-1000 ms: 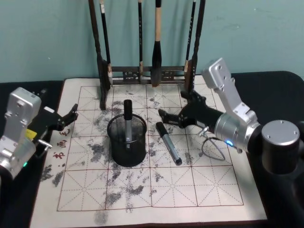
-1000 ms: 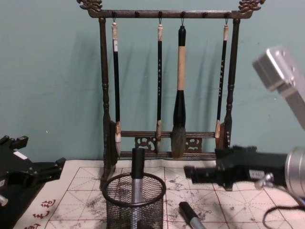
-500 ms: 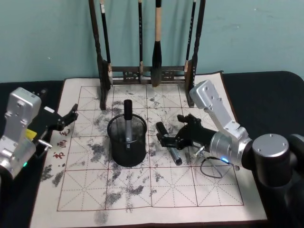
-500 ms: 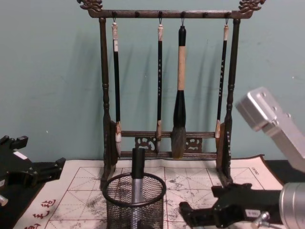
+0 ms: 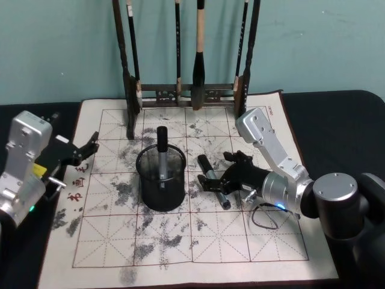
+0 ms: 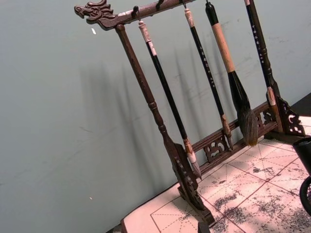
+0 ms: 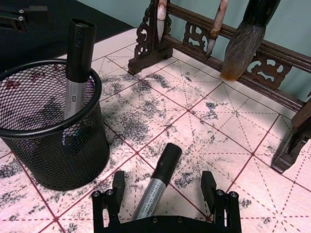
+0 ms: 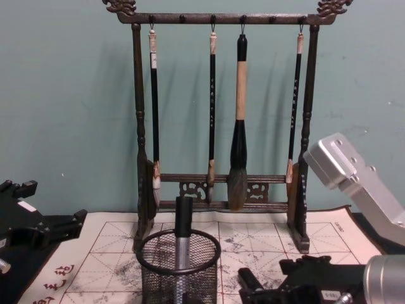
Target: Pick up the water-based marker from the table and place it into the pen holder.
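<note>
On table [image 5: 252, 241], just right of pen holder [image 5: 160, 194], marker [image 5: 205, 163] lies flat, cap toward brush rack [image 5: 180, 93]. R gripper [image 5: 215, 174] straddles its barrel, fingers [image 7: 118, 187] apart, unclamped. L gripper [image 5: 89, 146] parked at table's left, jaws apart.

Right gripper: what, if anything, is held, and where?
Nothing: right gripper straddles the marker, jaws open beside its barrel; left gripper idles at the mat edge.

I see pen holder [image 7: 53, 141]: black wire mesh, smooth rim | marker [image 7: 156, 184] beside it: matt black cap, smooth grey barrel
</note>
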